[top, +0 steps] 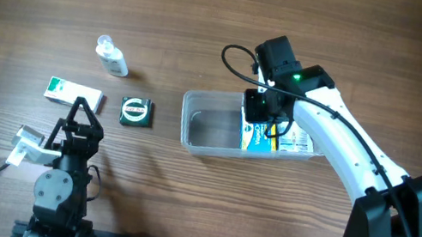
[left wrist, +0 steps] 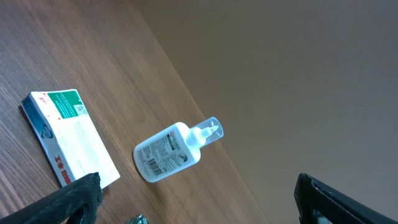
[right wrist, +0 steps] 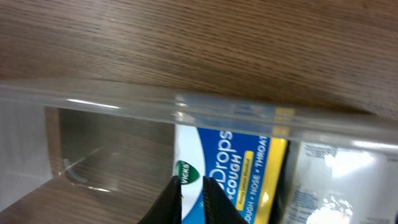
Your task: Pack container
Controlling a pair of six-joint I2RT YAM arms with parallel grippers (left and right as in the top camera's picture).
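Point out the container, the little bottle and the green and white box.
container [top: 209, 131], overhead, bare floor at its left end.
bottle [left wrist: 165, 151], left wrist, label on its body.
box [left wrist: 69, 138], left wrist, its white top face.

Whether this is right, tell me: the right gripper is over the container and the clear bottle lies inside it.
No: the overhead view shows the clear bottle on the table, outside the container. The right gripper is over it.

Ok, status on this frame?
Left claw open, empty. Right claw at cough-drops box in container; grip unclear. Bottle, white-green box, dark green packet outside it. Nothing blocking.
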